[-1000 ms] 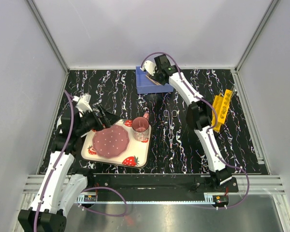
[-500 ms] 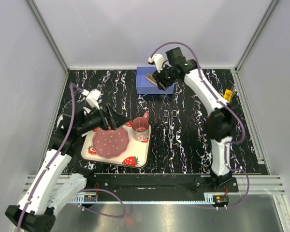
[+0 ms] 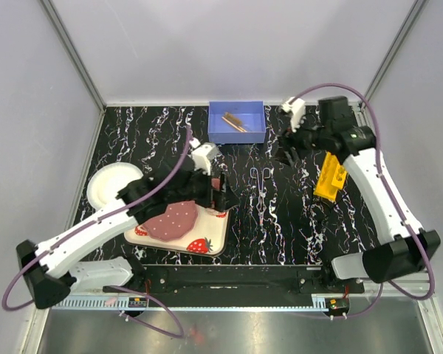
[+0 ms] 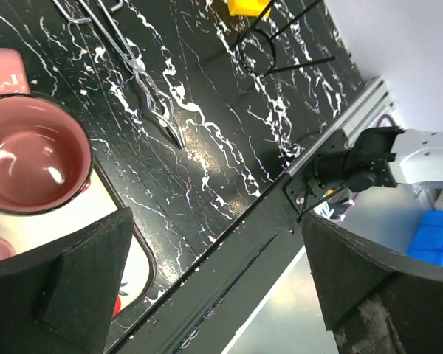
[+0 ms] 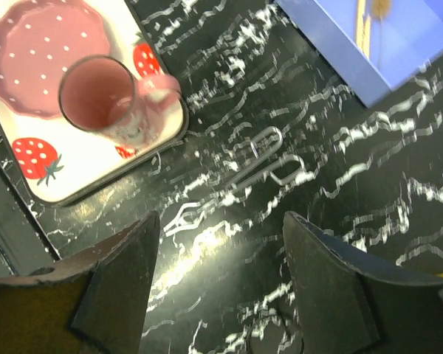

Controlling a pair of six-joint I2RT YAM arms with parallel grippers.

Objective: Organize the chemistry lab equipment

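Open worktop (image 3: 155, 136) is available between white bowl (image 3: 107, 184) and blue bin (image 3: 236, 136); nothing is laid across that lane. The near-left area is taken up by the strawberry tray (image 3: 215, 232) with pink plate (image 3: 170, 219) and cup (image 5: 103, 99). The left arm is stretched over the tray, with the left pincer (image 3: 223, 198) spread wide at its right edge beside the cup. The lane there is pinched by the metal forceps (image 3: 261, 188), laid just beside the tray. A wider bare strip is available between forceps and yellow rack (image 3: 328, 181). The rack's far end is overhung by the right arm. The right pincer (image 3: 286, 153) is held spread above the worktop between bin and rack.
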